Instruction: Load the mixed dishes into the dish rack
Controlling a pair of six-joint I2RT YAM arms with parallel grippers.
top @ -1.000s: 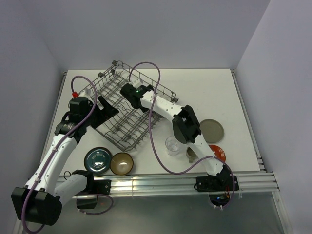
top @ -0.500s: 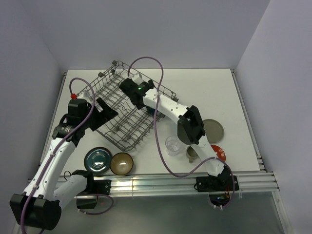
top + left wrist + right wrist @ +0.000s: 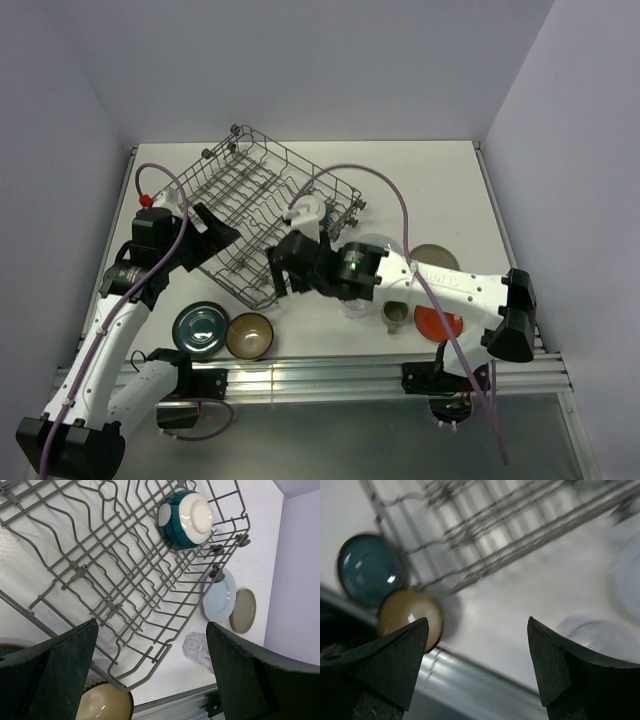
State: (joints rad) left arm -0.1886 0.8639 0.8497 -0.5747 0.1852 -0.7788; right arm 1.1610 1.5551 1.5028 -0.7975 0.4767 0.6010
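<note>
Teal dish [image 3: 203,328] and brown bowl [image 3: 249,335] side by side at table's near edge, just near-left of right gripper [image 3: 283,268], fingers apart, empty. Left gripper [image 3: 151,630] spread wide, empty, over dish rack [image 3: 250,190]. Teal-and-white bowl [image 3: 185,512] sits inside the rack by its right rim.

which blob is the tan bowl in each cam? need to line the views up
Top external: tan bowl near the front edge, just right of the teal dish.
Left wrist: tan bowl cut off by the bottom edge, left of centre.
Right wrist: tan bowl lower left, just below the teal dish.
Shared landmark: the dish rack, whose near corner sits close to the bowl in all three.
</note>
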